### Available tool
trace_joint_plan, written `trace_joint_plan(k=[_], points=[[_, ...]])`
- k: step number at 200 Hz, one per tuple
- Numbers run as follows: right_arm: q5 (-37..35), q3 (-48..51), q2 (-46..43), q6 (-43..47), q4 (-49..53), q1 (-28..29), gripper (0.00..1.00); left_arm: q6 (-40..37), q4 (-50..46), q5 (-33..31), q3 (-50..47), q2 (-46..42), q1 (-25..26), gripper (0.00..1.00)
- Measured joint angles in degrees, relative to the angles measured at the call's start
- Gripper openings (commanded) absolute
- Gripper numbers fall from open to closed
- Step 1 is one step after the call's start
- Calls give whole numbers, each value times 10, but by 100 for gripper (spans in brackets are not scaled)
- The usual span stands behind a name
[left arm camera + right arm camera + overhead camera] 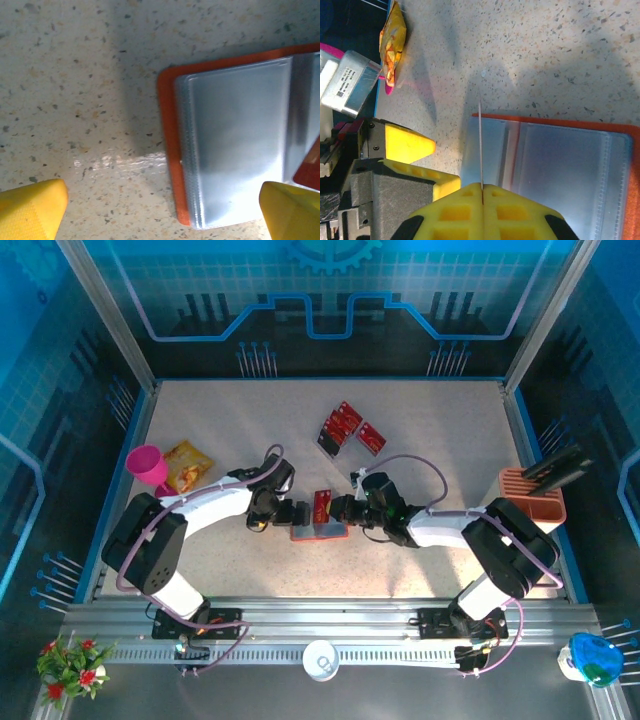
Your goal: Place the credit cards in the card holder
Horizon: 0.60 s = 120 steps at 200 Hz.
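The card holder (pixel 318 532) lies open on the table between both arms, orange-red with grey clear pockets (pixel 235 140). My right gripper (pixel 482 189) is shut on one credit card, seen edge-on as a thin pale line (pixel 480 140) standing over the holder's left pocket (pixel 560 170). From above, that red card (pixel 322 505) stands upright just over the holder. My left gripper (pixel 160 215) is open and low, straddling the holder's outer edge, one fingertip (pixel 30 207) over bare table, the other (pixel 292 210) over the pocket. Several more credit cards (pixel 343 425) lie farther back.
A pink cup (pixel 148 465) and a yellow-orange snack bag (pixel 187 465) sit at the left. An orange slotted rack (pixel 532 495) holding a dark object stands at the right edge. A white cup (pixel 321 658) sits on the near rail.
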State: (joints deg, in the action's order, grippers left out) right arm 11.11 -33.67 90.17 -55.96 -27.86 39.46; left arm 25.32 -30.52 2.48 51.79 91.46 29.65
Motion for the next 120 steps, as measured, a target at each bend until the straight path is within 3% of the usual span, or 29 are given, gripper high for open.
trace_joint_plan(k=[120], points=[[-17, 34, 21, -30, -56, 4, 0, 1, -10, -19, -4, 17, 2, 99]])
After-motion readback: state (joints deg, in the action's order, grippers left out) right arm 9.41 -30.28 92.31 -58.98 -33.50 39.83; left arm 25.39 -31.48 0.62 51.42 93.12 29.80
